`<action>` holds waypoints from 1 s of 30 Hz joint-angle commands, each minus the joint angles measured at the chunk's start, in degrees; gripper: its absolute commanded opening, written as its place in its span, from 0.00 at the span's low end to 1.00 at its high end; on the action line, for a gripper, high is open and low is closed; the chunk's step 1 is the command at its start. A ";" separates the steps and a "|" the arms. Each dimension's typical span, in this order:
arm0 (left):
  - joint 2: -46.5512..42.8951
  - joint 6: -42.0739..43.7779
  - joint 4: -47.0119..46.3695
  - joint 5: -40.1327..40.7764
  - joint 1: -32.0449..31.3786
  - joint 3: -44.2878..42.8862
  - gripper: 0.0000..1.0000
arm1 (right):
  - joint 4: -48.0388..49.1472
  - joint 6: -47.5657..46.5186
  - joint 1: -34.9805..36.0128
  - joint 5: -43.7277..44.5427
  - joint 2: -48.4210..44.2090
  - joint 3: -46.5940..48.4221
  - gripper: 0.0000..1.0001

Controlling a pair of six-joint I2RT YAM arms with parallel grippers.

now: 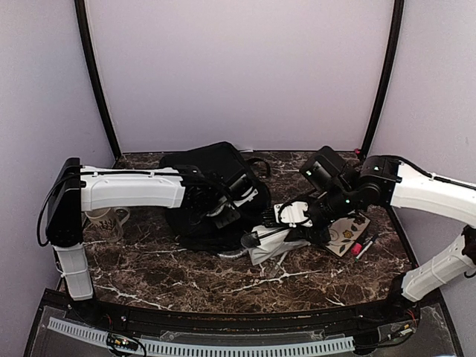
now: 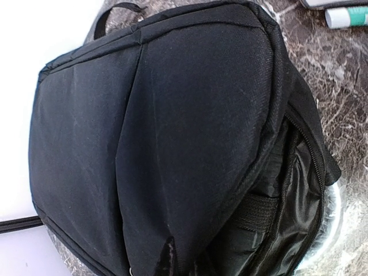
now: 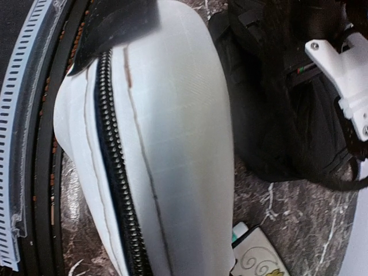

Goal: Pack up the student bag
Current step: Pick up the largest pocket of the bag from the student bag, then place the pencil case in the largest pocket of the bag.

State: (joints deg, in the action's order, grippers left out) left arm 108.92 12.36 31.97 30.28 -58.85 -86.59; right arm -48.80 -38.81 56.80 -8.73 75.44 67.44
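Note:
The student bag is a large black backpack lying at the table's middle back. It fills the left wrist view, its main zipper open at the right and the shiny lining showing. My left gripper is at the bag's near side, shut on a pinched fold of its fabric. My right gripper is shut on a white zip pouch and holds it just right of the bag. The pouch fills the right wrist view and hides the fingers.
A white mug stands at the left beside the left arm. A patterned notebook and a pink marker lie at the right, under the right arm. A green-capped stick lies near the notebook.

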 commanded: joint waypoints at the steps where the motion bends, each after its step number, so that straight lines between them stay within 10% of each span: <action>1: -6.51 1.94 -0.34 -0.36 0.37 -4.15 0.00 | 9.81 -2.57 2.03 6.49 2.26 4.37 0.07; 30: -15.09 3.49 4.32 -6.45 1.90 -13.19 0.00 | 71.24 -22.62 4.19 29.61 31.94 4.37 0.01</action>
State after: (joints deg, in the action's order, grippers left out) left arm 100.29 15.73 40.42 26.30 -56.29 -96.29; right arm 3.62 -56.75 61.39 16.93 106.13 71.81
